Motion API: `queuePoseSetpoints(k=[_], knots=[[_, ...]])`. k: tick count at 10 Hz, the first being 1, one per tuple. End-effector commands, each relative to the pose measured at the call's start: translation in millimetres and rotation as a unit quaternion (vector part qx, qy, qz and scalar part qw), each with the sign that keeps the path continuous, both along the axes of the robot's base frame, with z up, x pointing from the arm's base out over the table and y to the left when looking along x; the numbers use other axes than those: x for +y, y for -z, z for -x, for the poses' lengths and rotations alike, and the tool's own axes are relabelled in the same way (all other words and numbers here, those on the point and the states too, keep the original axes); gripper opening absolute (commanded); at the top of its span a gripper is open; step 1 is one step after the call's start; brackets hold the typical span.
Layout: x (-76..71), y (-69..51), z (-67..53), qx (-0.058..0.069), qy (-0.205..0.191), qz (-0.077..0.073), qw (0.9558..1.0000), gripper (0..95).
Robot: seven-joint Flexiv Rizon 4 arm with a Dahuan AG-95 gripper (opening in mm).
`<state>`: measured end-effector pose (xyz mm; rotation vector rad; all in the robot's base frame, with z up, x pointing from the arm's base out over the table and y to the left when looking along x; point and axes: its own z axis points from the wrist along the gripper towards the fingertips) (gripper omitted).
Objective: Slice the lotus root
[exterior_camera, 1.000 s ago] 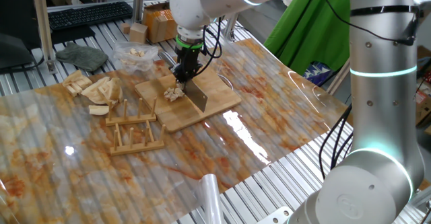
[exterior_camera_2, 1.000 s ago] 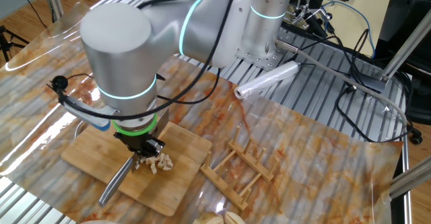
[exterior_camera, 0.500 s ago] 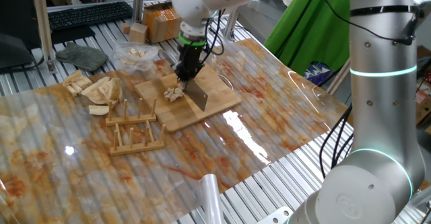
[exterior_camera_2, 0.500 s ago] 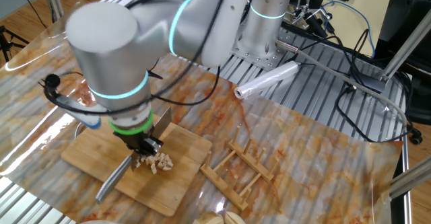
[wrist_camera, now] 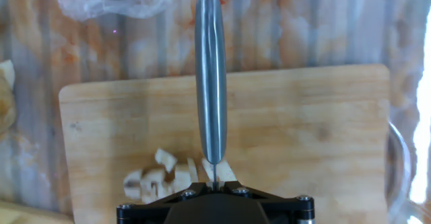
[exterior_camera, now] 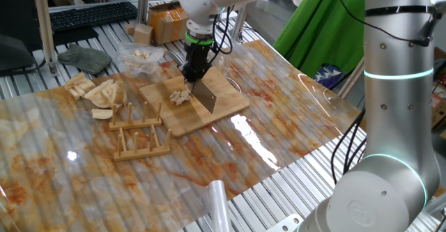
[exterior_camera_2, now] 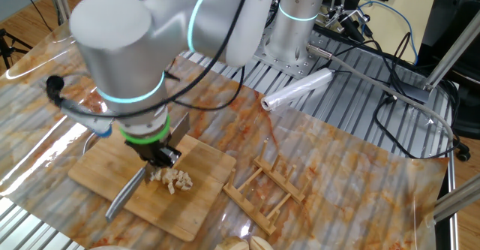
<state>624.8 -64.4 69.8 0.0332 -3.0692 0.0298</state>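
Observation:
The lotus root (exterior_camera: pixel 180 97) is a cluster of small pale bits on the bamboo board (exterior_camera: pixel 230 101). It also shows in the other fixed view (exterior_camera_2: pixel 172 179) and in the hand view (wrist_camera: pixel 161 175). My gripper (exterior_camera: pixel 191 72) is shut on a steel knife (exterior_camera: pixel 205 99) and stands over the board just beside the bits. In the other fixed view the gripper (exterior_camera_2: pixel 160 157) holds the knife (exterior_camera_2: pixel 124 197) slanted down along the board (exterior_camera_2: pixel 94 167). In the hand view the knife (wrist_camera: pixel 211 83) runs straight ahead from the gripper (wrist_camera: pixel 213 182) across the board (wrist_camera: pixel 323 130), with the bits to its left.
A wooden rack (exterior_camera: pixel 139 134) stands in front of the board. A heap of tan wedge slices (exterior_camera: pixel 99 91) and a clear plastic bag (exterior_camera: pixel 139 56) of pale chunks lie left and behind. A film roll (exterior_camera: pixel 217 203) lies at the near edge. Boxes (exterior_camera: pixel 164 23) sit behind.
The arm has risen a little with the knife still in the gripper. The lotus root bits stay in place.

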Motion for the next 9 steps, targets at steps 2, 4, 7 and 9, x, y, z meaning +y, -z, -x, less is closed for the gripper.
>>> queuePoseSetpoints(k=[2,4,7,9], knots=[[-8.7,-6.7,2.2,0.0,0.03,-0.005,0.9995,0.0],[-9.2,-5.6,1.8,0.0,0.065,-0.006,0.9979,0.0],[-6.7,-1.6,-0.5,0.0,0.074,-0.012,0.9972,0.0],[-3.7,4.6,-4.2,0.001,0.073,-0.014,0.9972,0.0]])
